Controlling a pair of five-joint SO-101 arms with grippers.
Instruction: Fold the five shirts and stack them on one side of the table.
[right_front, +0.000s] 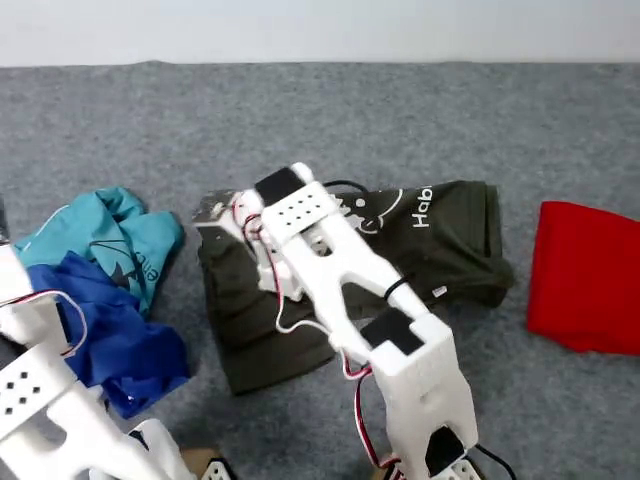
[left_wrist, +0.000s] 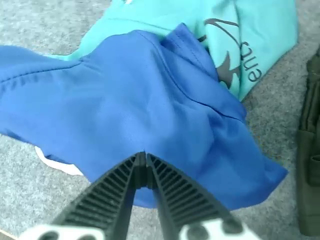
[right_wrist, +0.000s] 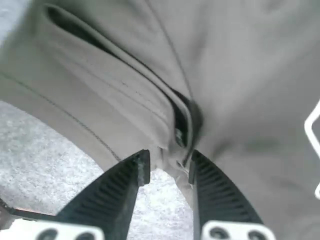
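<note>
In the high view the red shirt (right_front: 585, 275) is cut off by the frame's edge, the right arm (right_front: 340, 265) covers the middle of the dark olive shirt (right_front: 450, 250), and the left arm (right_front: 45, 400) hides a corner of the blue shirt (right_front: 120, 320), which overlaps part of the teal shirt (right_front: 110, 225). In the left wrist view the tips of the left pincer (left_wrist: 145, 162) meet at the blue cloth, but whether any is caught between them cannot be told.
</note>
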